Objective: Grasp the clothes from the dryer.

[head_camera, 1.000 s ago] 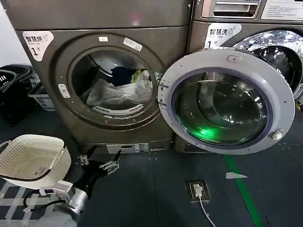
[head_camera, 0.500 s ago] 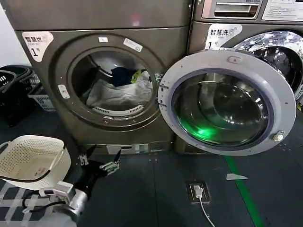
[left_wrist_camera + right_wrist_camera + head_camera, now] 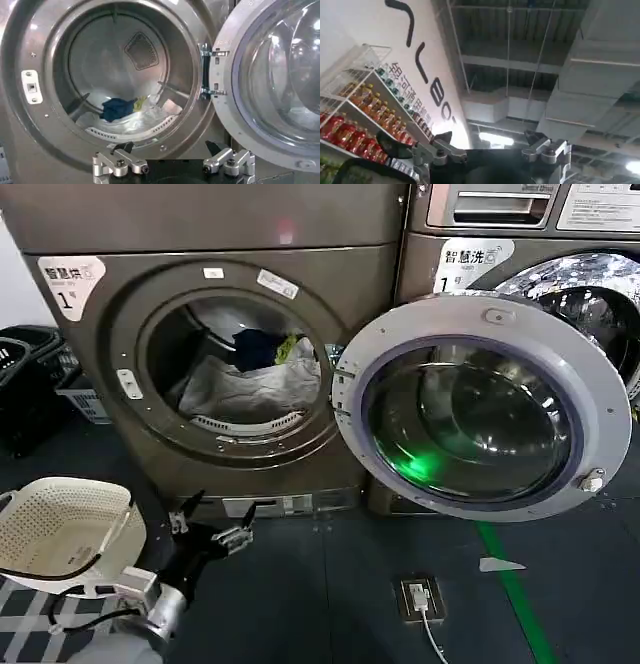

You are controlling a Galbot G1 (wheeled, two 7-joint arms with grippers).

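The grey dryer (image 3: 120,244) stands at the left with its round door (image 3: 480,409) swung open to the right. Inside the drum lie the clothes: a white cloth (image 3: 250,389), a dark blue piece (image 3: 255,346) and a yellow-green bit (image 3: 290,344). The left wrist view looks straight into the drum at the blue piece (image 3: 116,108) and the white cloth (image 3: 147,116). My left gripper (image 3: 212,522) (image 3: 169,148) is open and empty, low in front of the dryer, well short of its opening. My right gripper (image 3: 487,137) is open, pointing up at a ceiling.
A white perforated basket (image 3: 30,509) sits on the floor at my left. Black baskets (image 3: 25,354) stand by the dryer's left side. A second machine (image 3: 590,294) is behind the open door. A floor socket with a cable (image 3: 420,596) and a green line (image 3: 515,589) lie to the right.
The head view has shifted slightly, so the dryer and basket sit a little lower and further left. My left gripper stays open in about the same place.
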